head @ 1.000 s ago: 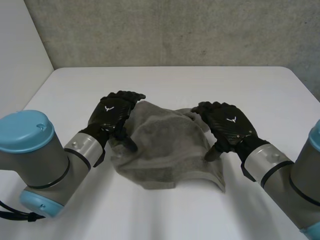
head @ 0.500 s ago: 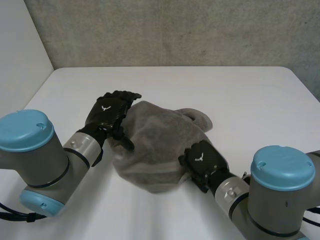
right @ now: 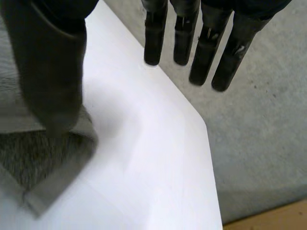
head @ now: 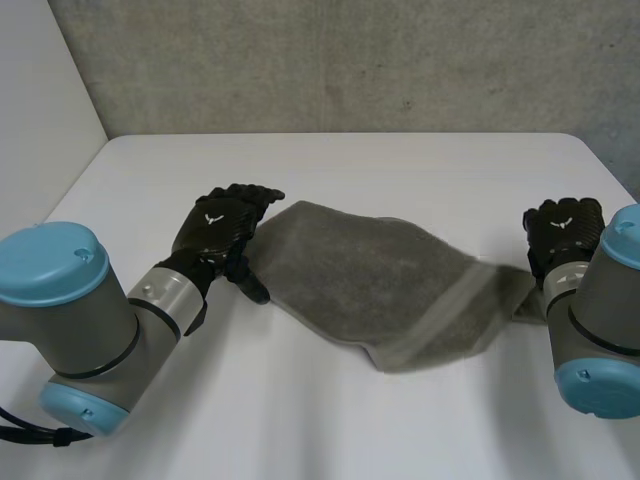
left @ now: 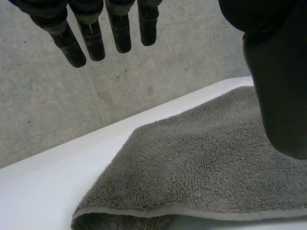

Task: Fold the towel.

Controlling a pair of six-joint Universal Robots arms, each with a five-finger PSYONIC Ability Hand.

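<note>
**Grey towel laid out between two open hands**

I see the grey terry-cloth towel [head: 380,285] lying across the middle of the white rounded-corner surface [head: 330,160]. It runs from the black left robot hand [head: 218,225] to the black right robot hand [head: 560,232]. The left hand is at the towel's left corner, its fingers [left: 120,33] straight, spread and clear of the cloth, thumb pointing down by the edge. The right hand is at the right corner, fingers [right: 206,52] straight too. Its thumb is down at the cloth; I can't tell if it touches. A rough grey concrete wall [head: 350,60] stands behind the surface, and a plain white wall [head: 40,80] is at the left.
</note>
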